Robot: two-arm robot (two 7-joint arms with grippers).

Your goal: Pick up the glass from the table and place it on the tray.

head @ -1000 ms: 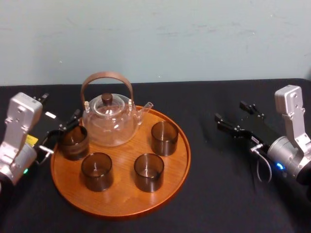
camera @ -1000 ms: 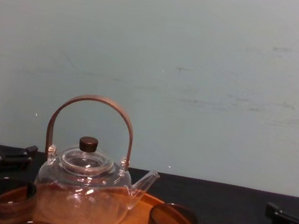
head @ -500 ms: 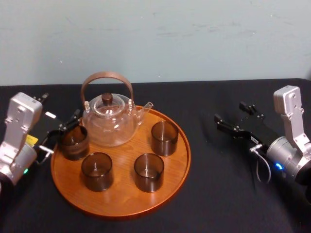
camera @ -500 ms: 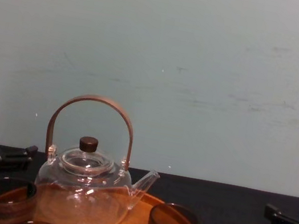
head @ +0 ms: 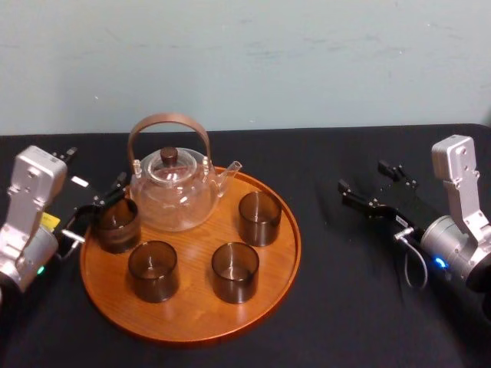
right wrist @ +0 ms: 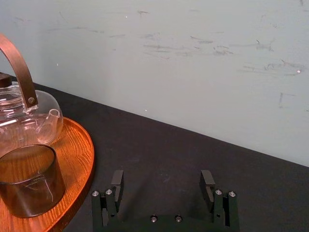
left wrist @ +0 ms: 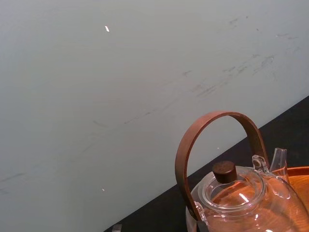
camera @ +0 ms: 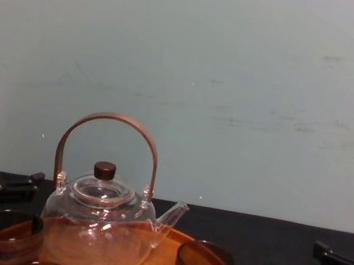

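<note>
My left claw (head: 96,166) is spread wide and holds nothing. It hangs at the left rim of the large round orange-brown wooden tray (head: 193,328), tipped up toward the wall. Just below it, on the side nearer me, the short smoky-brown cylindrical glass (head: 116,225) stands upright on the tray, beside the clear glass teapot with the curved brown handle (head: 173,192). I cannot tell whether a finger touches the glass.

Over the last second almost nothing has moved here. The claw and the glass sit where they were, which I read as the glass being released and settled. Three matching smoky glasses (head: 233,271) share the tray.

My right claw (right wrist: 162,181) is wide open and empty over the matte black table (head: 345,307), well clear of the tray, and its arm is holding still. As I judge it, the placement is done and I only need to withdraw the left arm.
</note>
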